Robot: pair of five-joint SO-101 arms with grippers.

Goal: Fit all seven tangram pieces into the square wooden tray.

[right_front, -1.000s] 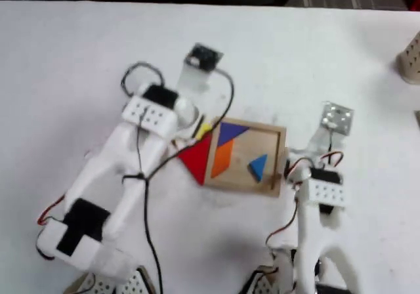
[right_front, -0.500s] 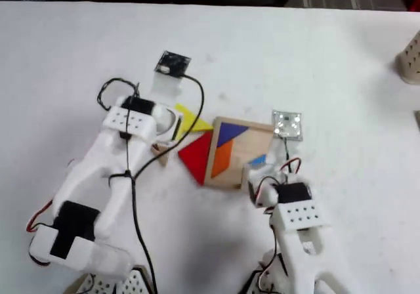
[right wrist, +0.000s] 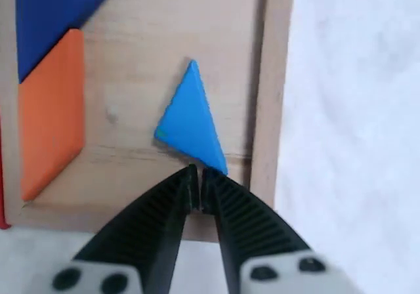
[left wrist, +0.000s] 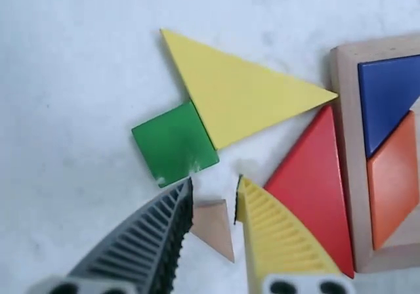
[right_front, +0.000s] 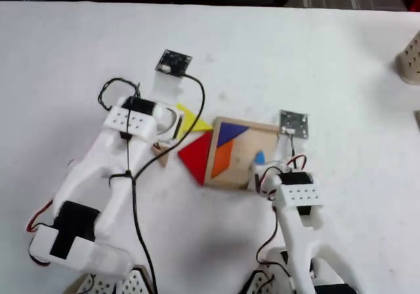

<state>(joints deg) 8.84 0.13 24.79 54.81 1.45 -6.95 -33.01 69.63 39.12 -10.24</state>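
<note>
The square wooden tray [right_front: 279, 151] holds a dark blue triangle [right_front: 230, 133], an orange parallelogram [right_front: 222, 159] and a small light blue triangle [right_front: 259, 157]. My right gripper [right wrist: 199, 176] is shut and empty, its tips at the near corner of the light blue triangle [right wrist: 190, 120] inside the tray [right wrist: 266, 77]. Left of the tray lie a yellow triangle [left wrist: 243, 94], a green square [left wrist: 174, 143] and a red triangle [left wrist: 315, 182]. My left gripper [left wrist: 213, 189] is open, its fingers on either side of a small tan triangle [left wrist: 213, 228] on the table.
A white table carries everything. The red triangle [right_front: 195, 156] lies against the tray's left rim and the yellow triangle [right_front: 189, 119] just beyond it. A pale object [right_front: 410, 61] stands at the far right edge. Both arms' cables hang near the tray.
The left arm drew back to the left, uncovering the yellow triangle, then stayed still. The right arm swung in over the tray's near right corner, next to the light blue triangle.
</note>
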